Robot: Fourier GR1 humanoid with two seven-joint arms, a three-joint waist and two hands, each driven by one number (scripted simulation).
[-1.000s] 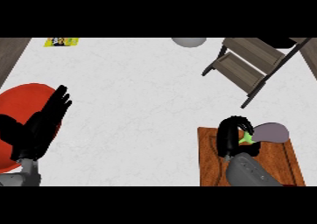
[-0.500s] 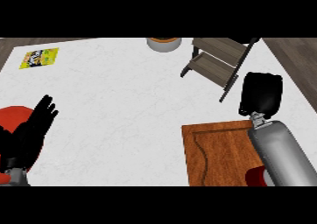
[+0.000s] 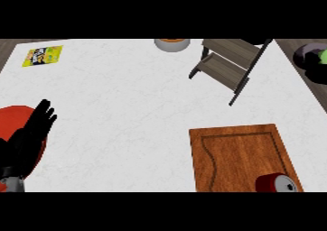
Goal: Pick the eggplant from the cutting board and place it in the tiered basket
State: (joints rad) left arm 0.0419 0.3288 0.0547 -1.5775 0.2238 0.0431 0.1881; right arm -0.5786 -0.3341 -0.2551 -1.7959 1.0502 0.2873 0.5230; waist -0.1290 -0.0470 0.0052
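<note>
left hand: my black left hand (image 3: 29,135) sits at the left edge with fingers straight and spread, resting over the flat red plate (image 3: 13,122), just parked out of the way

table: big white table (image 3: 126,99), with a yellow-green packet (image 3: 43,55) far corner and a small round bowl (image 3: 171,44) at the back

board: brown wooden cutting board (image 3: 240,155) has nothing purple on it, only a red can (image 3: 276,182) at its near corner

basket: grey slatted tiered basket (image 3: 229,63) looks unfilled to me

eggplant: dark purple eggplant with green cap (image 3: 319,58) is up at the far right, past the basket, so I'd guess it's being carried over

right hand: can't tell, I don't see its fingers
</note>
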